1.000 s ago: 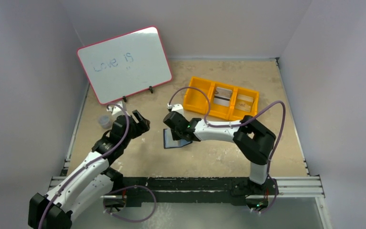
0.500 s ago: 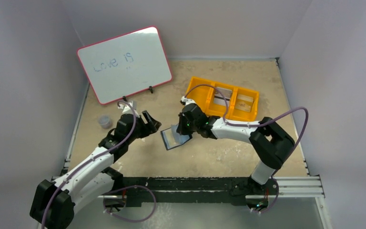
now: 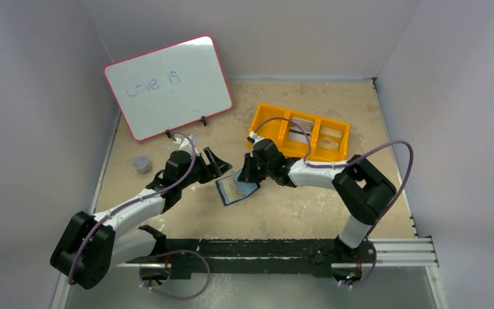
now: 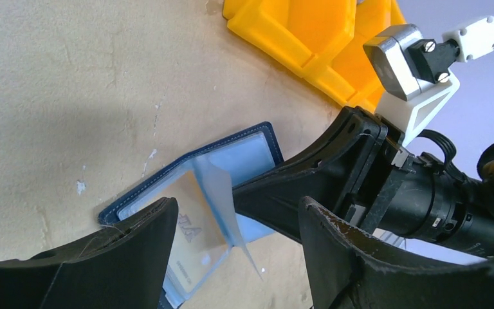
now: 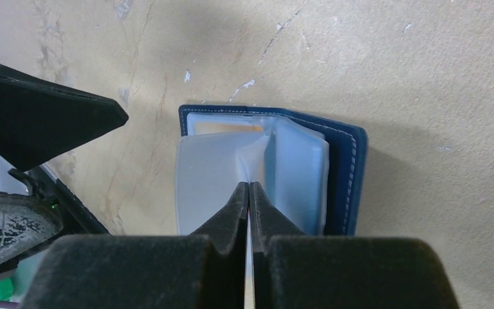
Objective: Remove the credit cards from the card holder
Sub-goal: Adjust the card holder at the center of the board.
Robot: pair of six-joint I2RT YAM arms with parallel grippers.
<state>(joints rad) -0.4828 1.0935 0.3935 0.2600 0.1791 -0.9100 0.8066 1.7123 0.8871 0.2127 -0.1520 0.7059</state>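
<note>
Right wrist — right tool (image 5: 249, 188) pinches a pocket (image 5: 219, 174) of the card holder (image 5: 344, 154).

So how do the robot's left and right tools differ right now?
The left tool stands wide open and holds nothing; the right tool is shut, pinching a clear pocket of the card holder. The left tool is by the holder's edge; the right tool reaches over its open middle. Both are black, two-fingered and close to the opened holder.
</note>
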